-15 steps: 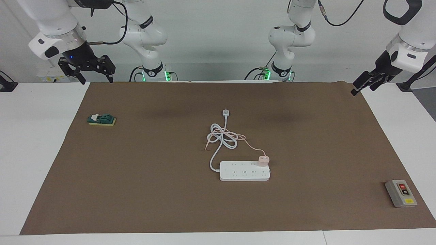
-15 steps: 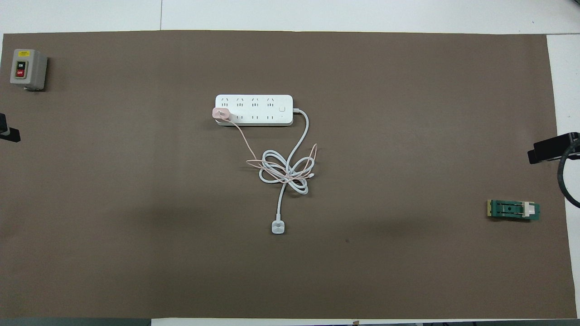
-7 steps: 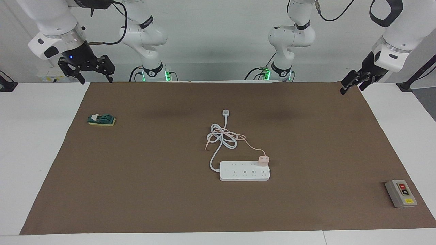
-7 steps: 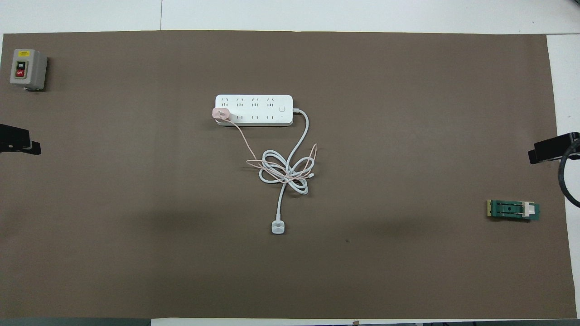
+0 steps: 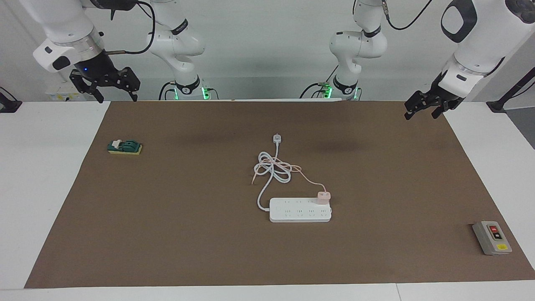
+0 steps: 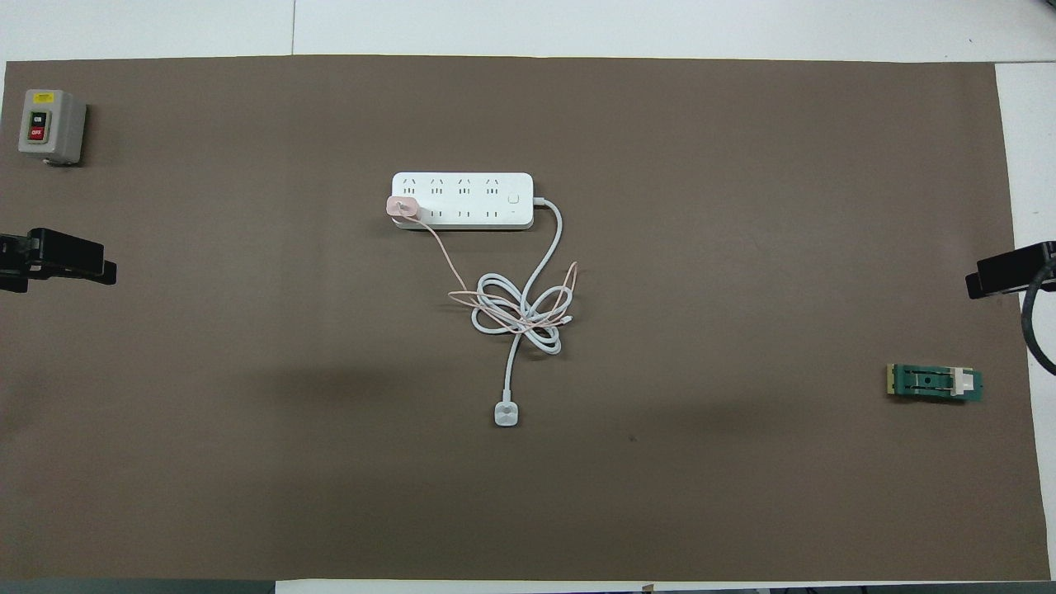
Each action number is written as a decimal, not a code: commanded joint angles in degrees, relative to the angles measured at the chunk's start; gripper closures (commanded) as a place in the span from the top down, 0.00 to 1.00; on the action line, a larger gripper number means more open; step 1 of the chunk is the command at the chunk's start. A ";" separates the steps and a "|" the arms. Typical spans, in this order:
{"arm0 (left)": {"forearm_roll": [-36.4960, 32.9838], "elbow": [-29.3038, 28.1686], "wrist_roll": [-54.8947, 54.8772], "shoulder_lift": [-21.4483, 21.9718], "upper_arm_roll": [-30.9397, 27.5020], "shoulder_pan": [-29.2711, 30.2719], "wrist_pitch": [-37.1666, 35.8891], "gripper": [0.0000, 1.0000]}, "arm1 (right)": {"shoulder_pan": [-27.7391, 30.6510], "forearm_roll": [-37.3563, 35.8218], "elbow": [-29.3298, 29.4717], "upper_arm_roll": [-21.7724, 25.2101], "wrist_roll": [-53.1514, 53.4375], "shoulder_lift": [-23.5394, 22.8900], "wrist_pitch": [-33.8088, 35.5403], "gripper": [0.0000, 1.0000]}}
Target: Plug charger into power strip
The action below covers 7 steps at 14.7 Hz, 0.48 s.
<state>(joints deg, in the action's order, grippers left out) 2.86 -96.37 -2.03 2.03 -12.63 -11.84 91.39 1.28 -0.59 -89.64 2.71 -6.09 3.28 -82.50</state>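
Observation:
The white power strip (image 5: 299, 211) (image 6: 462, 186) lies flat in the middle of the brown mat. The pale pink charger (image 5: 324, 196) (image 6: 402, 206) stands on the strip's end socket toward the left arm's end, in the row nearer to the robots. Its thin pink cable (image 5: 307, 179) runs into the white cord's coil (image 5: 271, 169) (image 6: 520, 309), nearer to the robots than the strip. My left gripper (image 5: 421, 113) (image 6: 82, 260) hangs open and holds nothing, over the mat's short side by the left arm, well apart from the strip. My right gripper (image 5: 118, 94) (image 6: 1002, 276) waits open at the mat's edge by the right arm.
The cord's white plug (image 5: 277, 138) (image 6: 506, 412) lies nearer to the robots than the coil. A grey box with a red and black switch and a yellow label (image 5: 492, 237) (image 6: 48, 125) sits toward the left arm's end. A green block on a yellow base (image 5: 124, 147) (image 6: 935, 383) sits toward the right arm's end.
My left gripper has swung inward from off the mat's edge to over its short side. The right arm, charger and strip have not moved.

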 commanded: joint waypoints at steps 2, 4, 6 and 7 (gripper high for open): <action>-1.18 0.31 -0.96 -1.58 -0.47 -0.64 2.13 1.00 | 1.53 -1.08 -1.59 -0.60 0.64 1.29 -1.00 1.00; -1.19 0.66 -1.57 -1.94 -0.47 -0.29 1.69 1.00 | 1.53 -1.08 -1.59 -0.60 0.73 1.29 -1.00 1.00; -0.92 0.66 0.61 -1.94 -0.65 0.41 1.51 1.00 | 1.44 -1.08 -1.59 -0.69 0.73 1.29 -1.00 1.00; -0.92 0.83 3.93 -1.94 -0.65 0.41 1.60 1.00 | 1.44 -1.08 -1.59 -0.69 0.64 1.29 -1.00 1.00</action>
<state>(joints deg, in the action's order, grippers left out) 2.78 -96.30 -1.58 0.30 -13.08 -11.58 92.62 2.10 -0.59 -89.65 2.77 -6.09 3.29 -82.50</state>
